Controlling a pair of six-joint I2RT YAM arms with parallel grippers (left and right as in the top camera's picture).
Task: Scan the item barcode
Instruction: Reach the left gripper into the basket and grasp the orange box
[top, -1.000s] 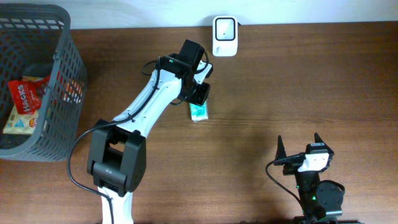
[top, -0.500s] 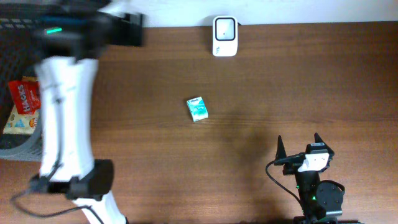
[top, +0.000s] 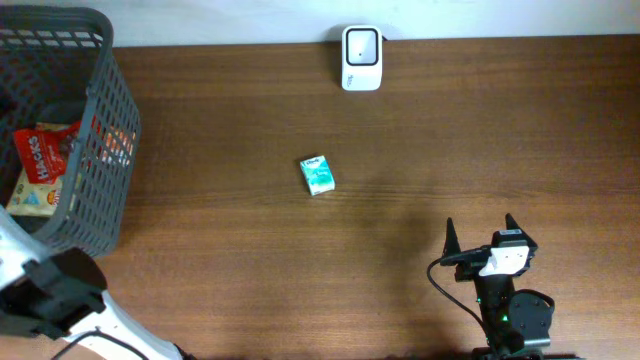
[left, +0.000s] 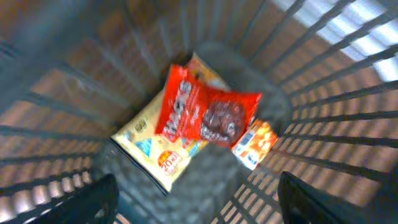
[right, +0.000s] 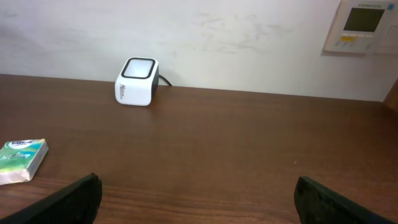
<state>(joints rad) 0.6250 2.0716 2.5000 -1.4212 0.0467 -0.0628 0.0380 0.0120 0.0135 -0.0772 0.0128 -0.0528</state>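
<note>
Overhead: teal pack (top: 318, 175) lies on the table (top: 470, 130) apart from the scanner (top: 361, 44); left gripper (left: 199, 196) hangs wide, empty over basket (left: 336, 81) snacks (left: 205, 115) (likely lining up a grab), right gripper (right: 199, 199) parked wide, empty.

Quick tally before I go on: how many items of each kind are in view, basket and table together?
Red bag: 1
Yellow pack: 1
Orange box: 1
Teal box: 1
Scanner: 1
Basket: 1
Total: 6
</note>
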